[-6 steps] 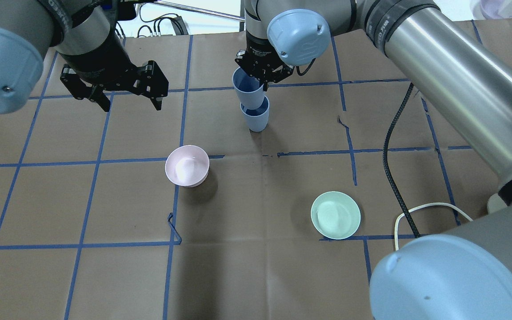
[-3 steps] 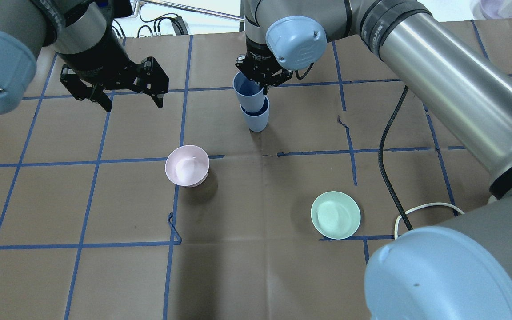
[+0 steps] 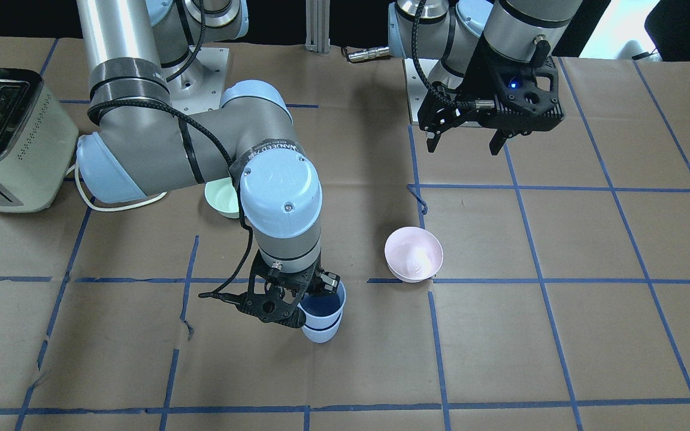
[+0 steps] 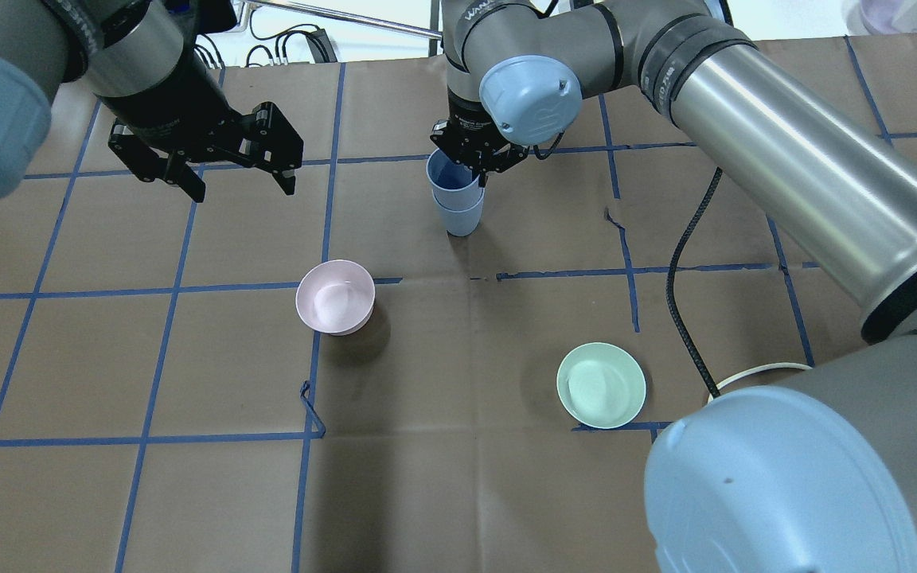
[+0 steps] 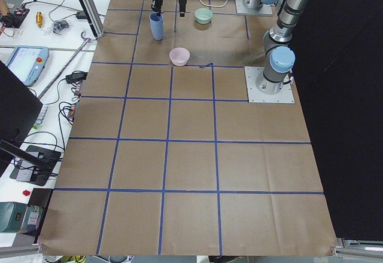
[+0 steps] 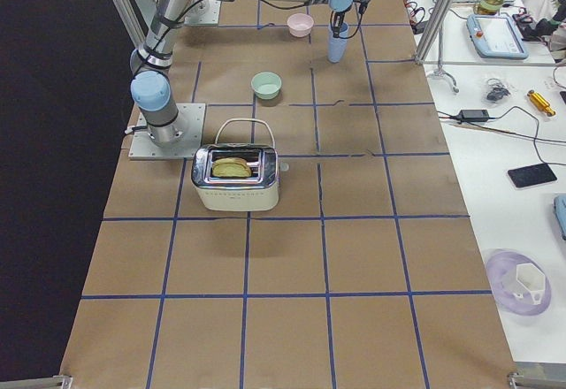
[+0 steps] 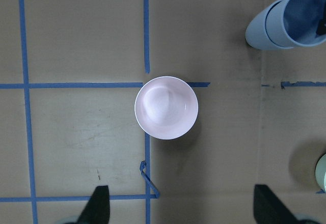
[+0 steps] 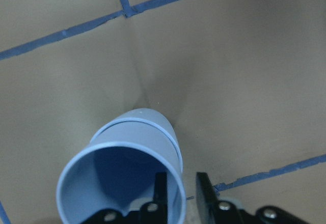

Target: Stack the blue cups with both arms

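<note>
Two pale blue cups stand nested at the table's far middle. The upper cup (image 4: 449, 177) sits inside the lower cup (image 4: 460, 219), and both are upright. My right gripper (image 4: 476, 169) is opening at the upper cup's rim, one finger inside and one outside, as the right wrist view shows (image 8: 181, 191). There the upper cup (image 8: 127, 147) fills the lower cup (image 8: 153, 116). My left gripper (image 4: 241, 189) is open and empty, held above the table to the left of the cups. The stack also shows in the front view (image 3: 323, 306) and the left wrist view (image 7: 300, 15).
A pink bowl (image 4: 335, 296) sits left of centre, below the left gripper (image 7: 166, 107). A mint-green bowl (image 4: 601, 384) sits at the right front. A black cable (image 4: 689, 294) hangs from the right arm. A toaster (image 3: 3, 137) stands on the robot's right side.
My right gripper has lowered the upper cup down into the lower cup, so the two now sit nested. The left gripper has stayed open and barely moved.
</note>
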